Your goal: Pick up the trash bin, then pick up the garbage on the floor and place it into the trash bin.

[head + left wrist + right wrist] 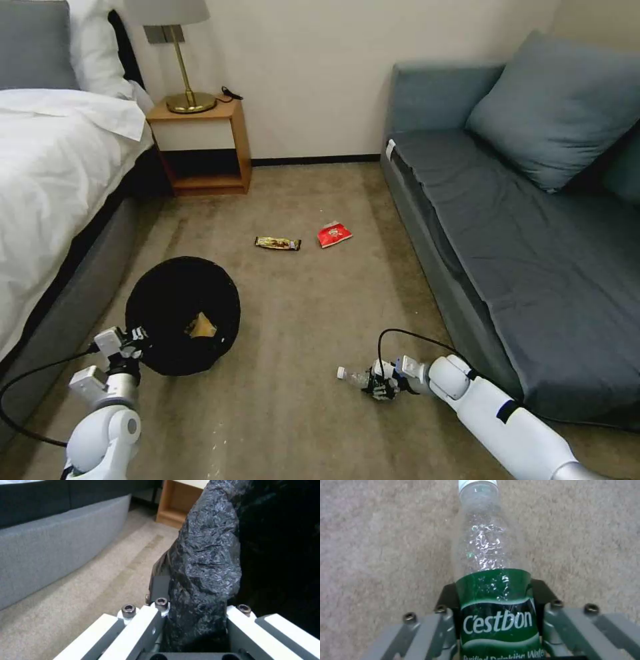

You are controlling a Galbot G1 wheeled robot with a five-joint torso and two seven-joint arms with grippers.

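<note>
Head view: right claw (381,389) grips bottle (353,377) (cap pointing left).

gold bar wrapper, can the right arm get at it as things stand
Probably not right away. The right gripper is low at the floor with its fingers around the clear bottle, so it is occupied. The wrapper lies farther ahead on open carpet, nothing covering it.

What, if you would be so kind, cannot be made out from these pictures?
- Head view: the bottle body, hidden by the right tool.
- Head view: print on the bar wrapper and red packet, too small.
- Left wrist view: the trash bin inside, too dark; left tool clamps its rim.
</note>
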